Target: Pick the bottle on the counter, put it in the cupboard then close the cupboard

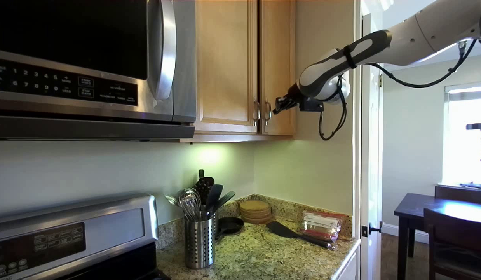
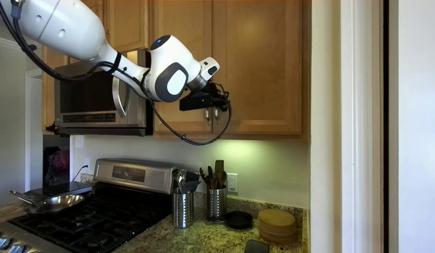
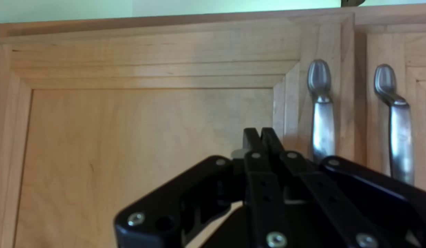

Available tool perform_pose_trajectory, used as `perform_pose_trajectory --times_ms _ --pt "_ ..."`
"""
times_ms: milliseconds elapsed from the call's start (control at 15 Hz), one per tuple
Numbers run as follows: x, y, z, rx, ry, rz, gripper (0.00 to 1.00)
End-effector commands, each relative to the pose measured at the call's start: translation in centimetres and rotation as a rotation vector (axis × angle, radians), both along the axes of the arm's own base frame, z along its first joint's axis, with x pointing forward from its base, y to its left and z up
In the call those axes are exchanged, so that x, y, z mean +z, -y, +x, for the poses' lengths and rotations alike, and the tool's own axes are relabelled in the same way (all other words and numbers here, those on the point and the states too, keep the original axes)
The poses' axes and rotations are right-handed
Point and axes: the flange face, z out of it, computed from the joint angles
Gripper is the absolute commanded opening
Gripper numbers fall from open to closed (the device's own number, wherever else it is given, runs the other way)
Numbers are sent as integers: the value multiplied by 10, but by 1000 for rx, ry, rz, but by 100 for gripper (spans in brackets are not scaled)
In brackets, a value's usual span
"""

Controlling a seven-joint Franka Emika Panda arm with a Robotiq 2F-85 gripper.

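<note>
The honey-coloured cupboard (image 1: pixel 225 66) hangs above the counter (image 1: pixel 248 256); both also show in an exterior view, cupboard (image 2: pixel 256 63) and counter (image 2: pixel 203 240). Its left door looks shut and its right door slightly ajar, with metal handles (image 1: pixel 268 112) side by side at the middle. My gripper (image 1: pixel 277 107) is at handle height in front of the door that is on the right in the exterior views. In the wrist view, which stands upside down, the gripper (image 3: pixel 261 133) is shut and empty, its fingertips beside the near handle (image 3: pixel 321 106), over the door panel (image 3: pixel 147 144). I cannot tell whether it touches. The bottle is hidden or out of view.
A microwave (image 1: pixel 159 105) adjoins the cupboard, above the stove (image 2: pixel 91 214). The counter holds metal utensil holders (image 1: pixel 199 243), a small black pan (image 1: pixel 229 224), stacked round boards (image 1: pixel 256 212), a black spatula (image 1: pixel 283 230) and a plastic bag (image 1: pixel 322 225). A side wall (image 1: pixel 318 167) stands beside the arm.
</note>
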Motion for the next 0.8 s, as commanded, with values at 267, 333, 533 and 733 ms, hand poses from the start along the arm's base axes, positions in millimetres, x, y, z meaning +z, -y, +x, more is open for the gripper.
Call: perform_pose_trajectory --times_ms 267,333,533,733 --pt "14 -25 29 38 51 -2 7" --pt "14 -23 30 34 51 -9 7" --pt "9 -6 28 8 46 -52 8" --pt "3 19 11 -24 31 -122 33"
